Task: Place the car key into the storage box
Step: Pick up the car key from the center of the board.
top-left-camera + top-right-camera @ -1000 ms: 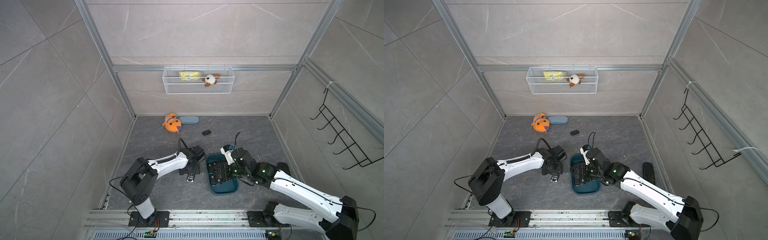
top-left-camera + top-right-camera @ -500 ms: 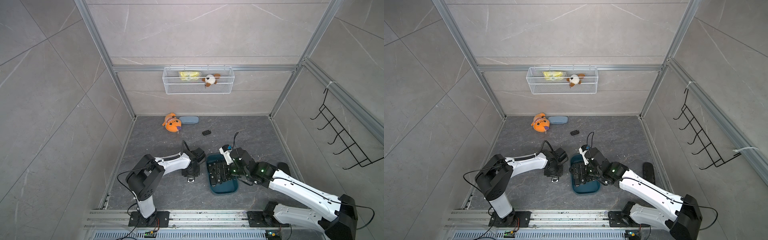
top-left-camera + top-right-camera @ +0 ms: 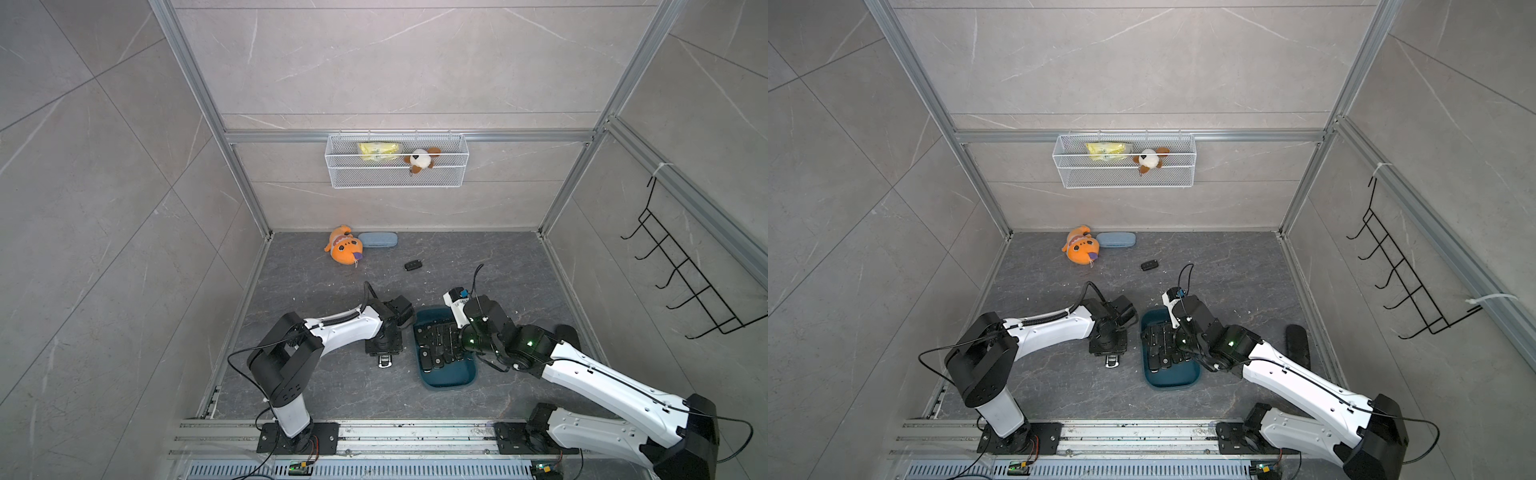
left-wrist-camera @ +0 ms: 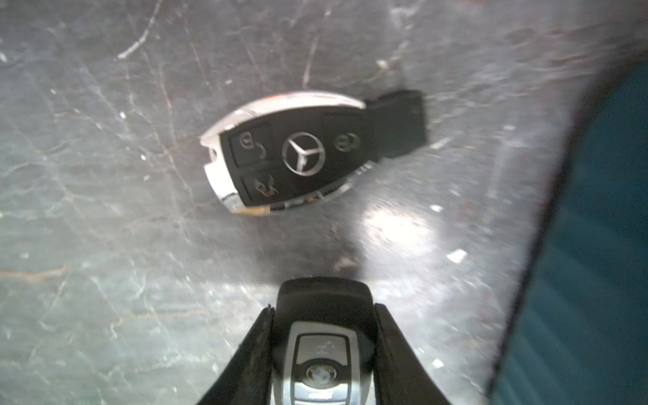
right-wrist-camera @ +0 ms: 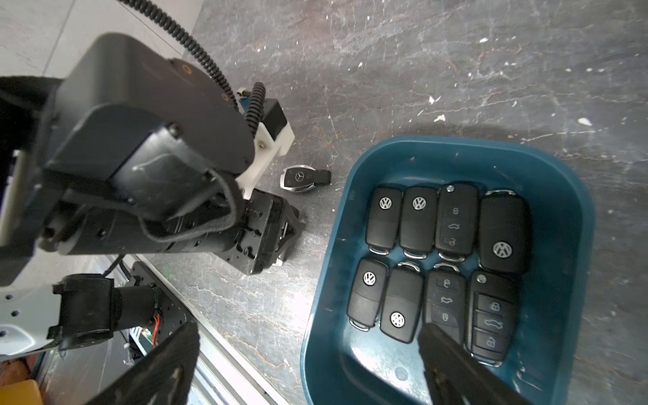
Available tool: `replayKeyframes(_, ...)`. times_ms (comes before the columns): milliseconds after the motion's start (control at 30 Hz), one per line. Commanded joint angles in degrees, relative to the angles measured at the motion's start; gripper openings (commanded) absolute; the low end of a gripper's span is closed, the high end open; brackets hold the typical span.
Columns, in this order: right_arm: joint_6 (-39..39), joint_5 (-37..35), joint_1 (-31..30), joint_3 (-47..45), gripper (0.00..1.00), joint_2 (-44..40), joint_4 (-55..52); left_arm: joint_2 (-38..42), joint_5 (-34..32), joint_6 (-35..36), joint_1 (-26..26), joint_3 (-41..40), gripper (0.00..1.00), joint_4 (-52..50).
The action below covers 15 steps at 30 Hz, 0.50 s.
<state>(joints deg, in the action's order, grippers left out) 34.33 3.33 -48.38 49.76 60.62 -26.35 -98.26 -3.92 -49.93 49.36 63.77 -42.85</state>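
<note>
My left gripper is shut on a black and silver car key, low over the dark floor. A second car key, black with chrome trim, lies flat just ahead of it and is hidden under the gripper in both top views. The storage box is a dark teal bin right of these, holding several black key fobs. My right gripper hangs open high above the box. The left gripper stands just left of the box.
Another black key fob lies farther back on the floor. An orange plush and a pale blue case sit by the back wall. A white wire basket hangs above. A black hook rack is on the right wall.
My left gripper has closed on the black and silver key, and the left arm's elbow has swung right. The right arm has barely moved and stays open.
</note>
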Motion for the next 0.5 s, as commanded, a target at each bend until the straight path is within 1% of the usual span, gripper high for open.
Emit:
replayKeyframes(0, 0.7, -2.4, -0.4, -1.6, 0.99, -2.8, -2.3, 3.4, 1.0, -4.8, 1.9, 4.2, 0.31, -4.4)
replayKeyframes(200, 1.2, -3.9, -0.4, -3.6, 0.99, -8.0, -5.2, 2.5, 1.1, -9.9, 5.7, 10.0, 0.31, -7.9)
replayKeyframes(467, 2.0, -6.1, -0.4, -6.2, 0.99, -17.3, -11.0, -4.8, 2.1, -13.9, 11.2, 22.1, 0.31, -13.4)
